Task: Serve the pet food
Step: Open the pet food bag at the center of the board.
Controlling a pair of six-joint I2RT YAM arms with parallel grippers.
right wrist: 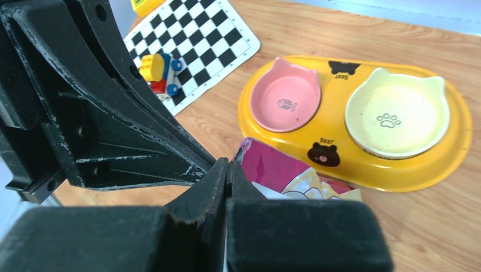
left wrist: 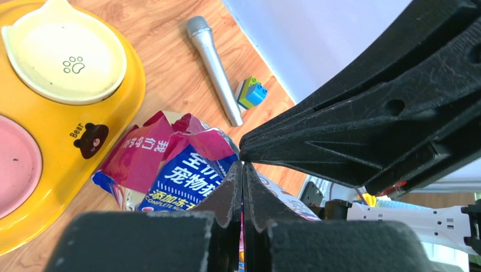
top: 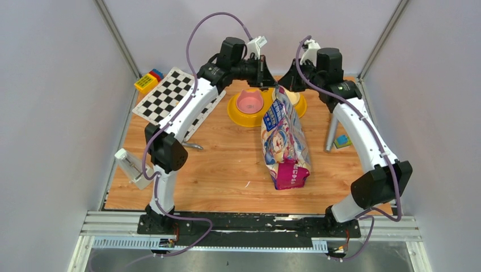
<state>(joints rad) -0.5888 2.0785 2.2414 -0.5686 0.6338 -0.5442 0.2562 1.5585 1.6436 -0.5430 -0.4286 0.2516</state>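
Note:
The glossy blue-and-pink cat-print bag (top: pixel 283 141) is held upright over the wooden table, its top end raised beside the yellow double-bowl feeder (top: pixel 238 117). My left gripper (top: pixel 265 75) is shut on the bag's top edge; in the left wrist view the fingertips (left wrist: pixel 243 165) pinch a pink sliver of the bag (left wrist: pixel 170 170). My right gripper (top: pixel 290 78) is shut on the same top end from the other side, and its tips (right wrist: pixel 228 164) meet at the bag's pink flap (right wrist: pixel 272 167). No kibble shows; it is hidden inside the bag. The pink bowl (right wrist: pixel 285 102) and cream bowl (right wrist: pixel 397 110) look empty.
A grey handled tool (top: pixel 330 133) and a small green-blue block (top: pixel 342 140) lie right of the bag. A checkerboard mat (top: pixel 170 96) and toy blocks (top: pixel 148 79) sit at the back left. A white object (top: pixel 129 164) rests at the left edge.

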